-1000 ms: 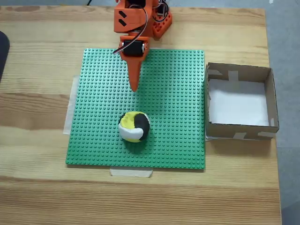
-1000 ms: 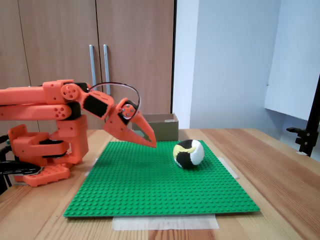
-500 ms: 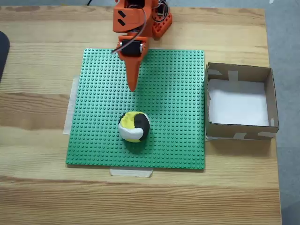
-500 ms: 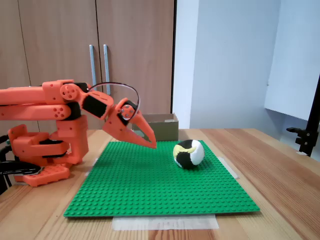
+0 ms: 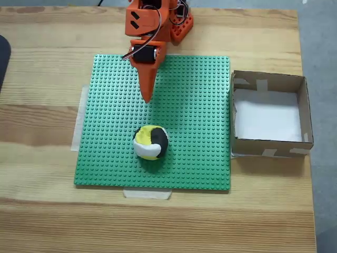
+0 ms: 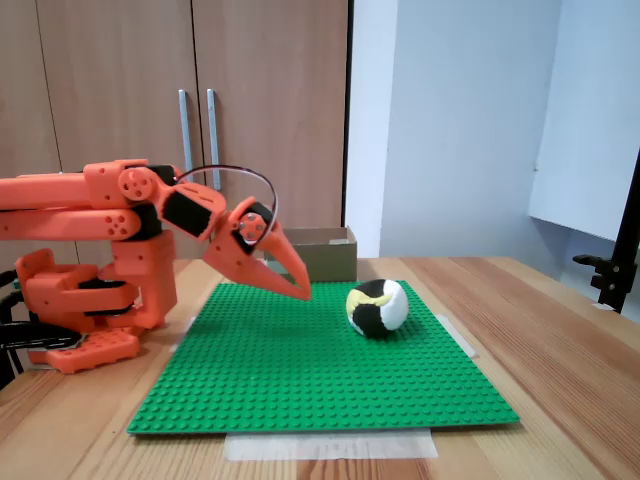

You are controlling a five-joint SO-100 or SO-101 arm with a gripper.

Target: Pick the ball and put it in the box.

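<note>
Fixed view from above: box (image 5: 303, 113) interior white; side: gripper (image 6: 303, 292) above baseplate (image 6: 300, 380).

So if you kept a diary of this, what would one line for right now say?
fingers shut, held above green mat | ball on mat, untouched | box holds nothing | stage: approach, no grasp yet

We found no text, label, brand, number or sign that we could read in either fixed view. The cardboard box (image 5: 268, 113) carried only blank pale tape, the ball (image 5: 151, 142) had plain yellow, black and white patches, and the green studded baseplate (image 5: 195, 105) showed no lettering we could make out. The orange arm (image 6: 110, 210) and the wooden cupboard doors (image 6: 190, 110) behind it bore no markings.
</note>
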